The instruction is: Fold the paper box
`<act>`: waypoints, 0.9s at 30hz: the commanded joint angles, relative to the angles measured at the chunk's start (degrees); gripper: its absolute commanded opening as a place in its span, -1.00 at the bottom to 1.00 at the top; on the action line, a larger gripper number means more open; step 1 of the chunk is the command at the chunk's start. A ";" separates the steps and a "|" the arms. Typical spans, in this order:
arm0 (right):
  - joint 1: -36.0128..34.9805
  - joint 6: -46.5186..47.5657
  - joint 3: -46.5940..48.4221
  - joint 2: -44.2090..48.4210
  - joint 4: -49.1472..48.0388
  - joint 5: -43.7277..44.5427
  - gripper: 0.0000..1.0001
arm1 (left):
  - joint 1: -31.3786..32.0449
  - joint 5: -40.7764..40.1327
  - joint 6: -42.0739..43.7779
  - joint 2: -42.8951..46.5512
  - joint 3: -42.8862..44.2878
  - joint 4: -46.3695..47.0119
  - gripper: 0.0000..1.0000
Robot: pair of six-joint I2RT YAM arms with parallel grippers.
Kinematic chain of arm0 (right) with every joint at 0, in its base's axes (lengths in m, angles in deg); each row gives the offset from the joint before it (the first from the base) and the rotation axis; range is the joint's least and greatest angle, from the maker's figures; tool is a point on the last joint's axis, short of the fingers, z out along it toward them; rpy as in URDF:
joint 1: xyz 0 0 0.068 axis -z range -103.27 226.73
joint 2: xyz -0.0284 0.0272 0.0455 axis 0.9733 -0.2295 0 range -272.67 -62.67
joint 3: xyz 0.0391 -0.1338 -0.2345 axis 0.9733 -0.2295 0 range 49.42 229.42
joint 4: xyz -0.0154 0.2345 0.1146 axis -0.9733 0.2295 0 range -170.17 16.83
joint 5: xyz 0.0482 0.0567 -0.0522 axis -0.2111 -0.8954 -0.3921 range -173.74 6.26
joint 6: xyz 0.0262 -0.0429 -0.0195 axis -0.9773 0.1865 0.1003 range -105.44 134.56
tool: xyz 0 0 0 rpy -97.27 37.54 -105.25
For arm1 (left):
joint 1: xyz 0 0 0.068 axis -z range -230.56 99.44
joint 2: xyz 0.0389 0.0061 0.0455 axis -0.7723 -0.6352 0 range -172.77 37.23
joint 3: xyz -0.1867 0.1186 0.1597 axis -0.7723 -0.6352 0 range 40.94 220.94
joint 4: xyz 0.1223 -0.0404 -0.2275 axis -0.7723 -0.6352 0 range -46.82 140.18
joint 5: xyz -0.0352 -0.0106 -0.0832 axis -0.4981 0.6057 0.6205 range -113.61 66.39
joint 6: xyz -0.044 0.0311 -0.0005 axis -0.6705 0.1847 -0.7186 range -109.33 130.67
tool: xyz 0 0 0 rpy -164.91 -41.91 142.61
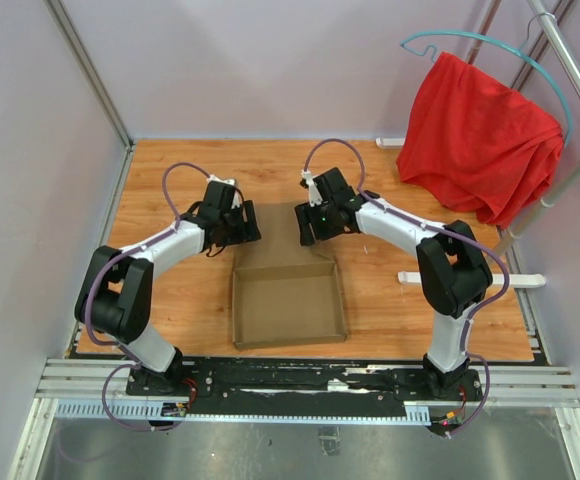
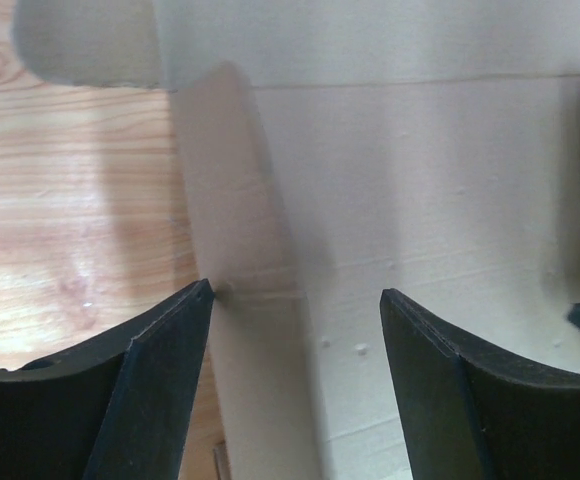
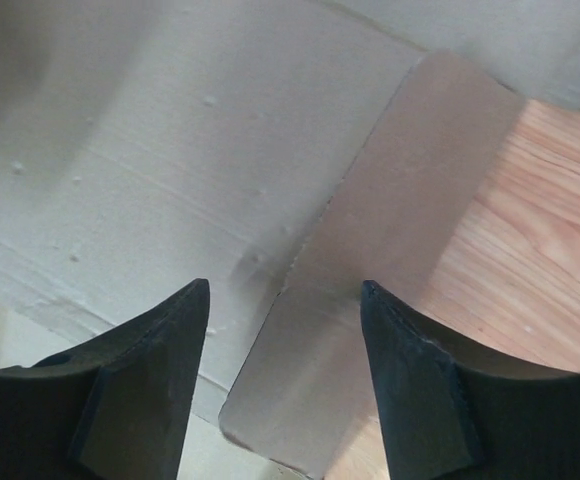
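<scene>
The brown paper box (image 1: 288, 300) lies mid-table as a shallow open tray with its lid panel (image 1: 275, 232) stretching to the far side. My left gripper (image 1: 238, 228) is open at the lid's left edge; in the left wrist view (image 2: 295, 300) its jaws straddle the lid's left side flap (image 2: 235, 220). My right gripper (image 1: 308, 226) is open at the lid's right edge; in the right wrist view (image 3: 282, 290) its jaws straddle the right side flap (image 3: 390, 240). Neither holds anything.
A red cloth (image 1: 478, 140) hangs on a teal hanger from a rack at the far right. The wooden tabletop (image 1: 170, 165) is walled by grey panels on the left and back. A white rack foot (image 1: 470, 279) lies on the right.
</scene>
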State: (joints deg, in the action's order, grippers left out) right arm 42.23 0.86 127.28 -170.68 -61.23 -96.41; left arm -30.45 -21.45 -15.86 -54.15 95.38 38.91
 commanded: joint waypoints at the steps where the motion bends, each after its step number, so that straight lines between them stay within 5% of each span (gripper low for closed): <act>1: -0.73 0.27 1.72 1.82 6.59 5.58 0.29 | 0.40 -5.61 1.30 2.03 1.27 -4.26 0.49; 14: 3.30 2.41 8.52 0.53 13.34 7.07 0.32 | 0.40 -10.52 2.22 2.29 7.51 -9.76 0.50; 27: 3.30 0.55 3.97 3.99 9.09 0.95 0.29 | 0.56 -1.72 1.06 2.81 7.22 -5.91 0.46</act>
State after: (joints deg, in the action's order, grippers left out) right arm 45.53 2.37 132.59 -168.71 -50.58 -92.49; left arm -30.45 -26.66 -14.87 -52.37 101.80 30.80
